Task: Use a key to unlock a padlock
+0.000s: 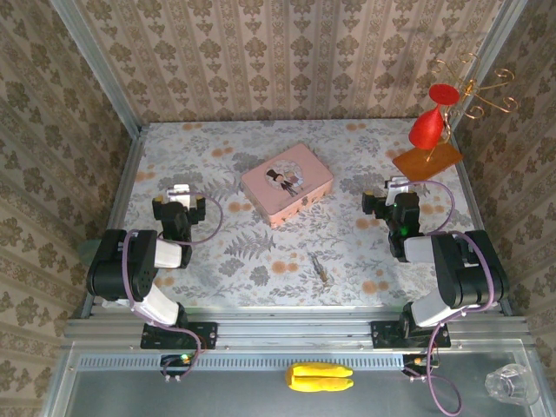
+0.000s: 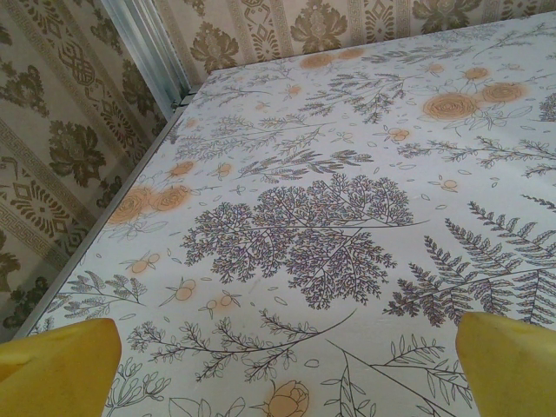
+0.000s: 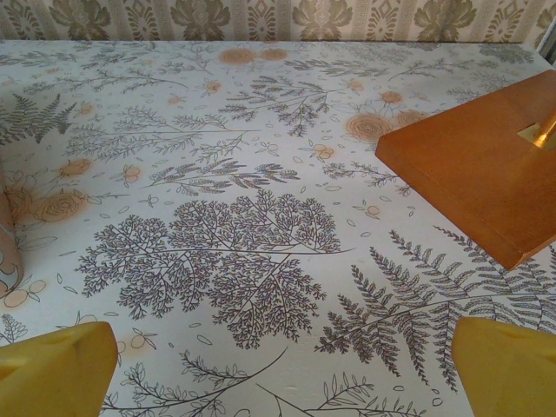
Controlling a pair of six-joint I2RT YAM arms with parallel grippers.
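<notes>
left gripper (image 2: 282,360) splayed | right gripper (image 3: 280,363) splayed | key (image 1: 321,269) — thin dull sliver — on floral cloth (image 1: 261,261)

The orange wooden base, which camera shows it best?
Top external: the orange wooden base shows nearly whole at the far right, with red shapes hanging above it. The right wrist view has it closer but cropped by the frame edge. The left wrist view faces floral tablecloth and wall.
</notes>
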